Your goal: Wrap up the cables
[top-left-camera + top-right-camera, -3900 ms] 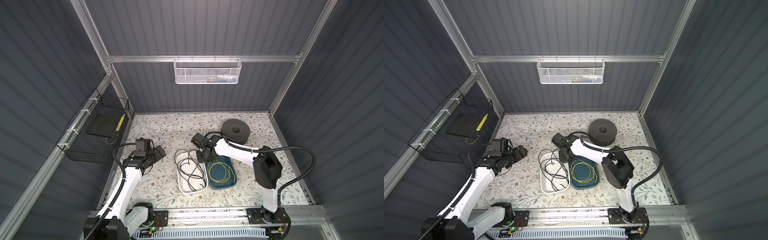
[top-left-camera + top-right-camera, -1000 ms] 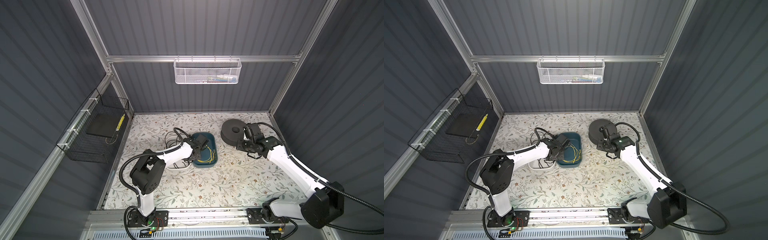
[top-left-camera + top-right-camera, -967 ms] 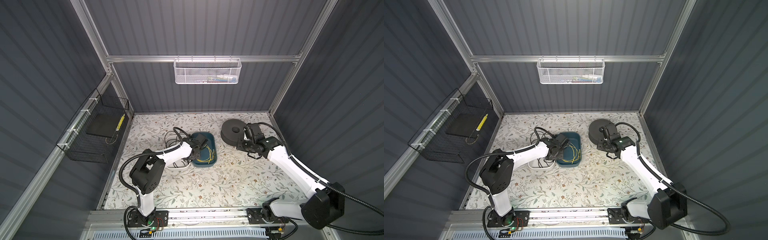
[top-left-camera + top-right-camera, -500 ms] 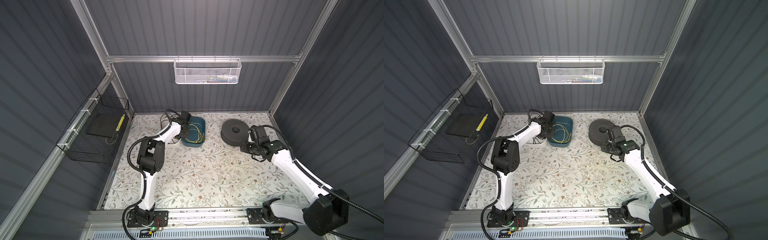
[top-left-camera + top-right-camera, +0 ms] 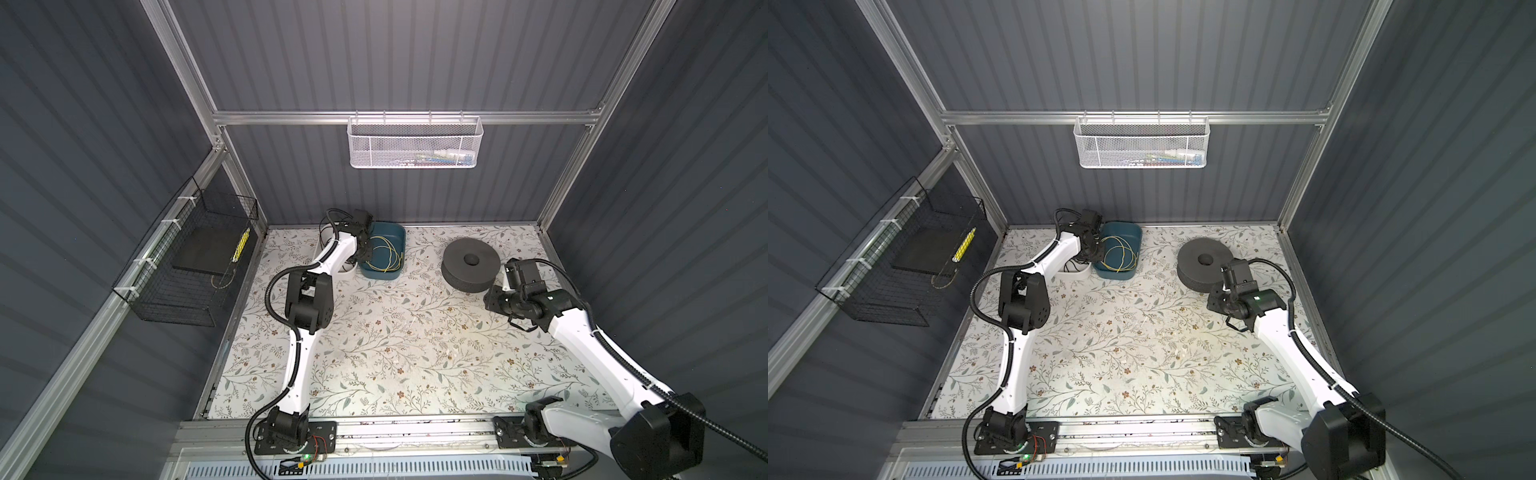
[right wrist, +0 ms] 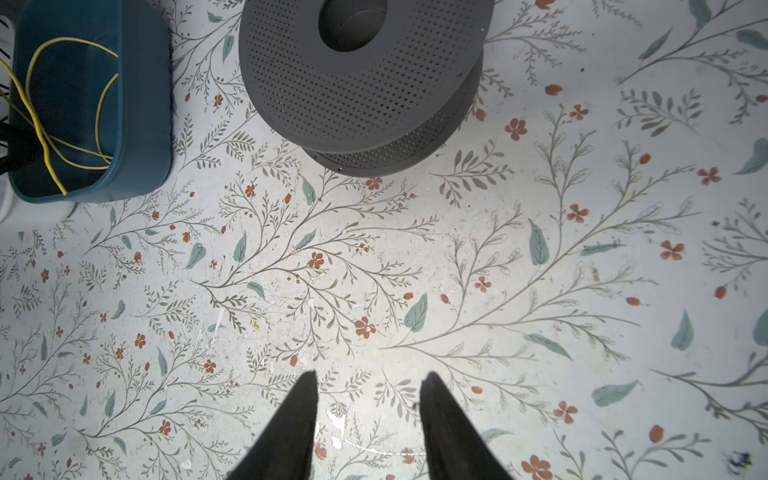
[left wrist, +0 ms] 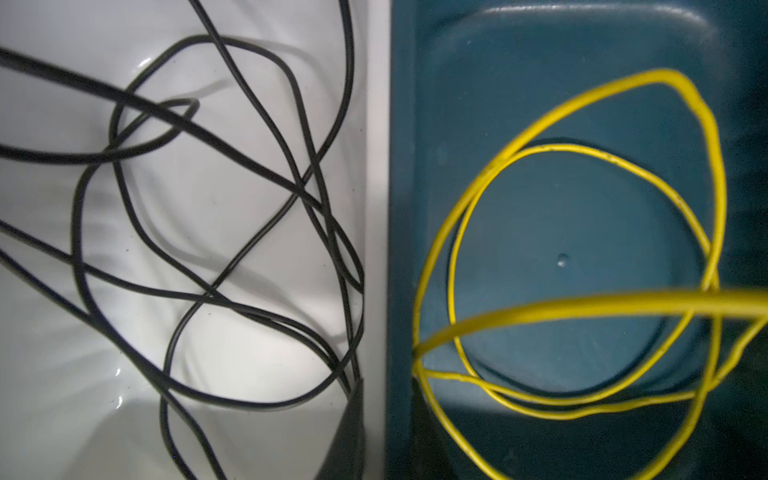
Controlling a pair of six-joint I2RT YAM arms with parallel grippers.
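patterned worktop point(image 5: 395, 332), left gripper point(image 5: 361, 251) clamping white tray point(image 7: 376, 124) to teal bin point(image 5: 384, 272) near far-left corner, right gripper point(image 6: 368, 376) hovering part-open, empty

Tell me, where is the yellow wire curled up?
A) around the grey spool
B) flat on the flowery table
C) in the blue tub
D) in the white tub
C: the left wrist view shows the yellow wire looped inside the blue tub, while the white tub right beside it holds only black wire.
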